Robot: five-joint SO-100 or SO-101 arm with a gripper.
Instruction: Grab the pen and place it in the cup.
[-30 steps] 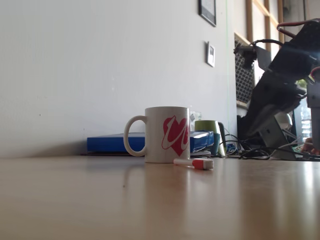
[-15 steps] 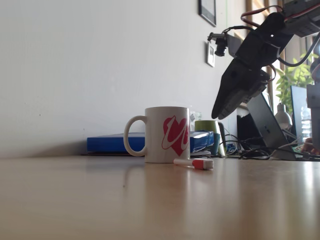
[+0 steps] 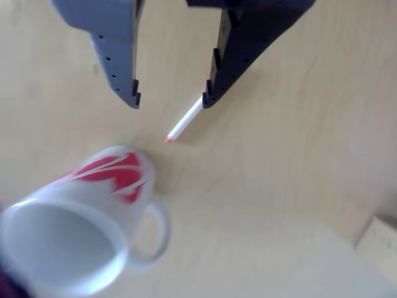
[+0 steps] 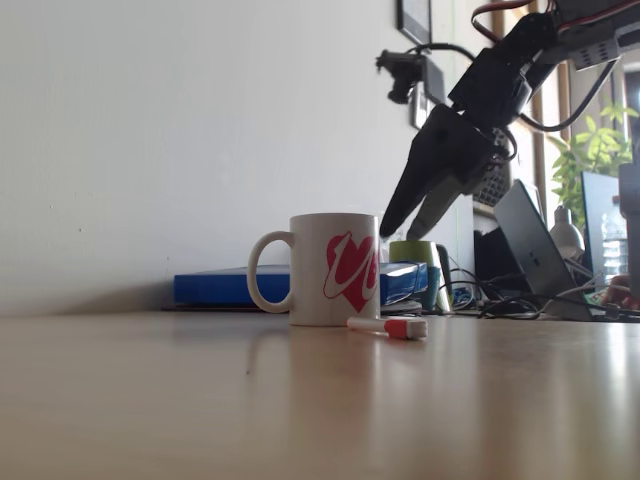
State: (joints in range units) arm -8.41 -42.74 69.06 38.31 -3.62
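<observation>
The step in hand was the reach for the pen (image 4: 387,327), and nothing was gripped yet. To do it well, I judged that the hand (image 3: 169,101) should come down until the two fingers stand on either side of the white barrel, not over the cap end, and should close across the barrel, not along it. In the other view the pen's visible part ran slanted, from the tip of the right finger (image 3: 211,96) down to the left, with its small red end free on the wood. So the wrist probably needed a small shift to the right in that view to bring the barrel into the middle of the gap. The cup (image 4: 322,268) stood just beside the pen, so a careless descent could knock it.

In the fixed view the pen lay flat on the worktop (image 4: 200,400), in front of the cup's lower right side. The cup stood upright with its handle to the left.

The arm came in from the upper right of the fixed view and bent downward. The hand (image 4: 400,228) hung high above the worktop, pointing down and to the left, with its fingers open and empty.
</observation>
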